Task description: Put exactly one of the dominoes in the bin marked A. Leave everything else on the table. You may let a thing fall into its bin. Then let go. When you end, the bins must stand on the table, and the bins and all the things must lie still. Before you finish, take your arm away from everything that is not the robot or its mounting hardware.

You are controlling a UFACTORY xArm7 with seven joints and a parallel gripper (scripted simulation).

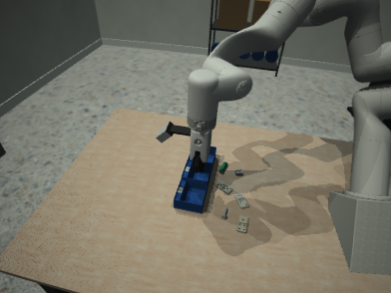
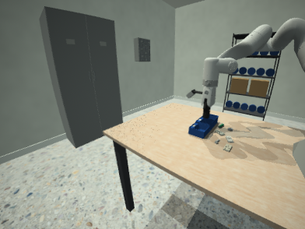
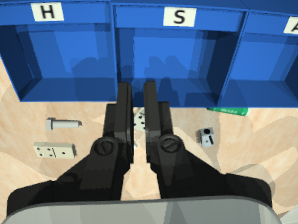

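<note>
The blue bin (image 1: 196,180) has three compartments side by side, marked H (image 3: 48,11), S (image 3: 178,16) and A (image 3: 292,26). All three look empty. My gripper (image 1: 198,165) hangs upright over the middle compartment S, and its black fingers are slightly open with nothing between them. Three pale dominoes lie flat on the table beside the bin: one (image 1: 223,187) close to it, one (image 1: 241,200) farther out and one (image 1: 242,224) nearest the front. In the wrist view, one domino (image 3: 139,120) shows through the gap behind the fingers and another (image 3: 55,149) lies at the left.
A green block (image 1: 224,166), a small grey nut (image 1: 238,172) and a bolt (image 1: 224,214) lie among the dominoes. The robot's base (image 1: 361,229) stands at the right edge of the table. A shelf rack (image 2: 253,83) stands behind the table.
</note>
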